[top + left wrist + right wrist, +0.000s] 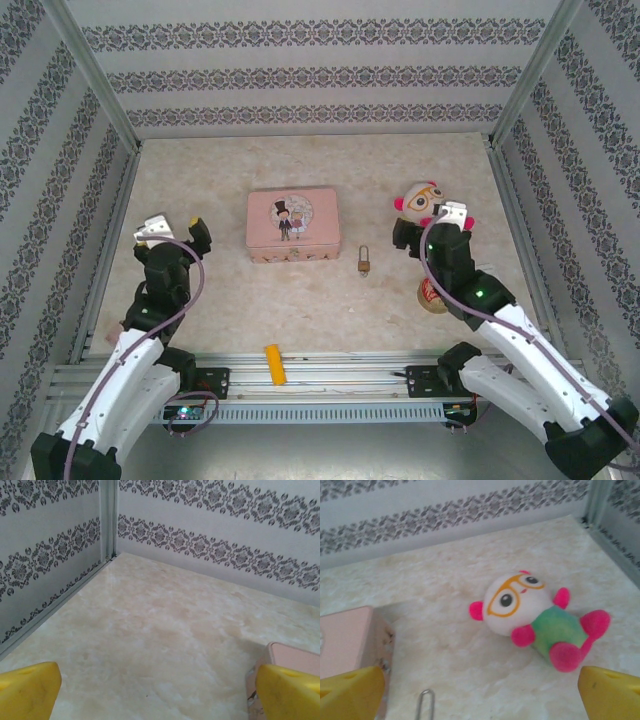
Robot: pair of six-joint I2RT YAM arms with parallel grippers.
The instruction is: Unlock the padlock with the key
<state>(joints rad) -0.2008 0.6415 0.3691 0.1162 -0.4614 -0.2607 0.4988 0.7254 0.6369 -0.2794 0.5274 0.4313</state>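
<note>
One yellow oblong block [274,364] sits on the rail at the desk's near edge, out of the work area; clutter, not a task item. Both arms flank the middle. Left gripper [175,232] is near the left edge, fingers wide apart and empty, facing bare desk. Right gripper [428,225] is on the right side, also spread wide with nothing between. A small round brown object [432,297] lies half under the right forearm; can't identify it.

Padlock [365,263] lies flat right of desk centre, between pink tin [292,226] and right gripper, touching neither, shackle pointing at the far edge. Right arm looks pointed at the plush toy instead. Key: can't pick it out. Plush toy [425,200] lies farther back on the right, a distractor.
</note>
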